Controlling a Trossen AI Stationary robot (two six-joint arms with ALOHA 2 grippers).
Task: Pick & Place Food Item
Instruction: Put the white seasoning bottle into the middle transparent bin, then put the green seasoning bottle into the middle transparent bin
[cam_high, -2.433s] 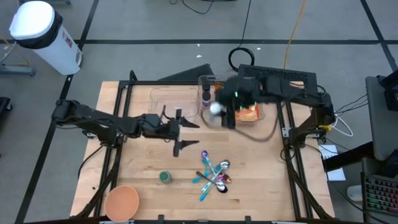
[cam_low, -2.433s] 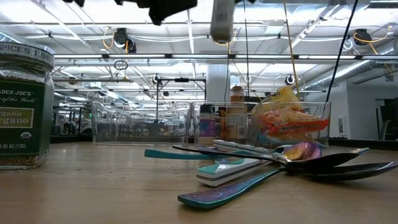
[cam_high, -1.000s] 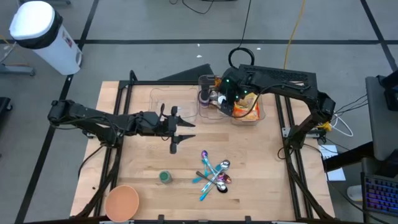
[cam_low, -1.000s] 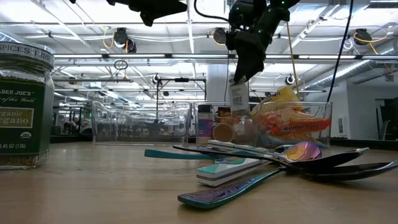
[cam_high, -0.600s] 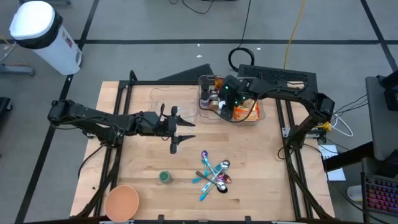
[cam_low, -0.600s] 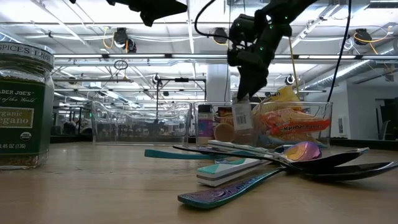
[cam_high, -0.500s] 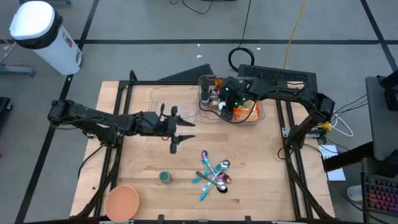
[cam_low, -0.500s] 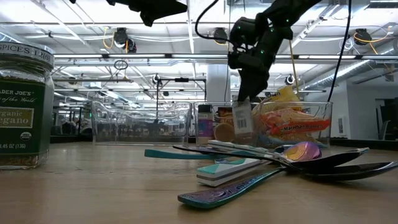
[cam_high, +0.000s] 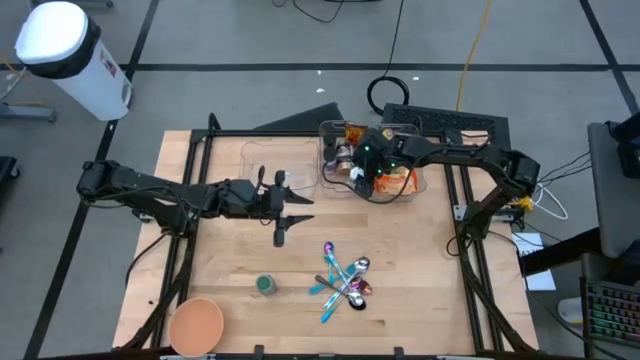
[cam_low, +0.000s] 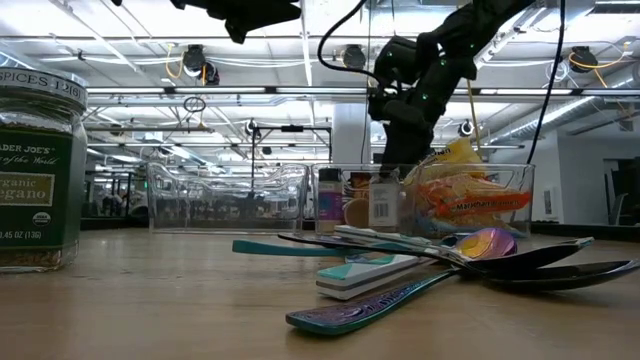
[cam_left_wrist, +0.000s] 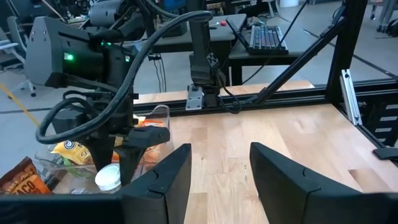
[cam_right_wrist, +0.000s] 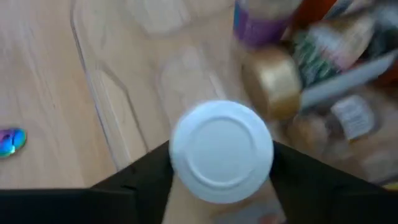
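A small jar with a white cap (cam_right_wrist: 221, 152) and a pale label (cam_low: 383, 205) stands upright inside the clear bin (cam_high: 325, 190) at the table's far side. My right gripper (cam_high: 362, 172) reaches down into that bin and is opening around the jar; it also shows in the left wrist view (cam_left_wrist: 115, 163). Other jars (cam_high: 333, 150) and snack bags (cam_high: 400, 180) lie in the same bin. My left gripper (cam_left_wrist: 221, 174) hangs open and level above the table's middle (cam_high: 297, 212), with nothing between its fingers. My right gripper is loosening its hold on the jar just under its white cap (cam_right_wrist: 186, 186), one finger on either side. The fingers (cam_right_wrist: 146, 177) come from above, slanting down. The jar is upright, its lower end deep in the bin among the other items; whether its base rests on the bin floor I cannot tell.
An empty clear bin (cam_high: 280, 165) stands left of the filled one. Several spoons (cam_high: 342, 280) lie in a heap toward the near edge, with a green-labelled oregano jar (cam_high: 264, 285) and an orange bowl (cam_high: 195, 325) to their left. Bare wood lies between them and the bins.
My right gripper has gone down with the jar, from above the bin's rim into the bin; the jar stays upright and now sits low among the other items.
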